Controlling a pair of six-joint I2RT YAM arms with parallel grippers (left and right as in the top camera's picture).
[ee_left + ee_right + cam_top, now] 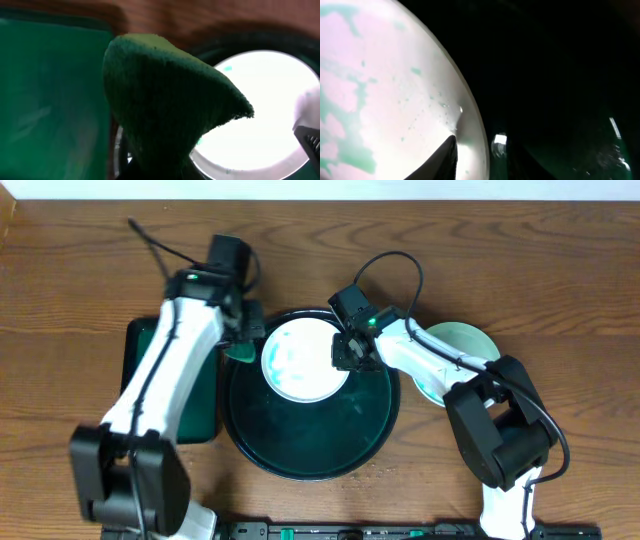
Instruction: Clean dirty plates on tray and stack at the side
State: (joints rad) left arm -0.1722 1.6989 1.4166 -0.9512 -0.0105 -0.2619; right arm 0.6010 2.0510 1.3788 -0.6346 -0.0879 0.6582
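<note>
now | plate (298, 360) (teal-smeared) on tray (300, 455) | right hand (345, 352) at rim

There were two plates, a smeared plate (300, 362) and a greenish plate (465, 338); two trays, a round tray (310, 442) and a rectangular tray (138, 380); one green cloth (165, 100)

A teal-streaked plate (298, 360) lies flat in the round dark tray (300, 468); a green-tinted plate (466, 340) sits just right of it.
</note>
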